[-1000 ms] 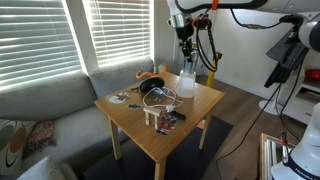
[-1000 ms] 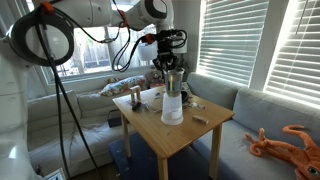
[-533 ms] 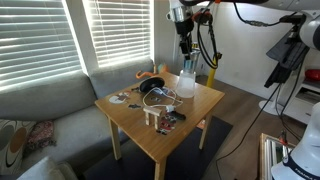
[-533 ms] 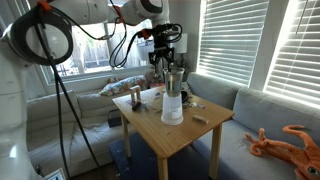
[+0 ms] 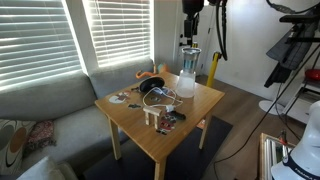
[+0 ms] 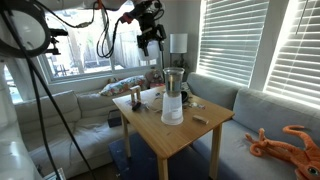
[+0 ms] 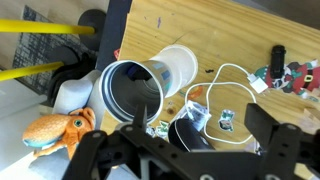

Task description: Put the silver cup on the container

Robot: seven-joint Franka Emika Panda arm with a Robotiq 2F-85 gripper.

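Now the silver cup (image 5: 189, 55) sits on top of the container (image 5: 186, 83), a tall white tube that stands on the wooden table (image 5: 135, 125). Both exterior views show the cup up there, standing straight. The gripper (image 5: 190, 8) hangs high above the cup and does not touch it. In the wrist view its two fingers (image 7: 98, 152) are spread wide apart, and nothing is between them. That view looks down into the cup's round mouth. A black round thing (image 7: 190, 138) and a white cable (image 7: 238, 78) lie on the table close by. An orange toy (image 7: 55, 130) lies past the table edge.
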